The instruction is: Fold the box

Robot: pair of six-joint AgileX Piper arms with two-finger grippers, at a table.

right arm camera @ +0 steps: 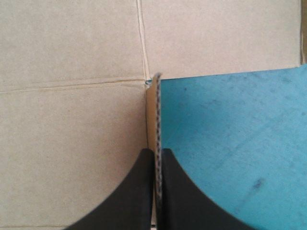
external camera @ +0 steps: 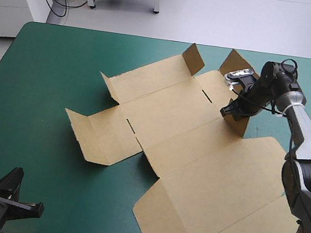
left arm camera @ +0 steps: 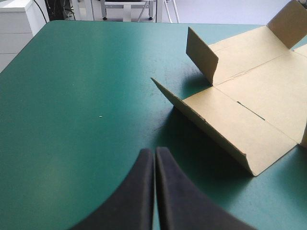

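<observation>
- Between the right gripper's (right arm camera: 156, 151) black fingers: a raised flap edge of the brown box (external camera: 197, 152), pinched tight.
- Rest of the box lies mostly flat on the teal-green cover (external camera: 49, 76), a few flaps standing up.
- The left gripper (left arm camera: 154, 149) is closed on nothing, with the box ahead of it and off to one side.
</observation>
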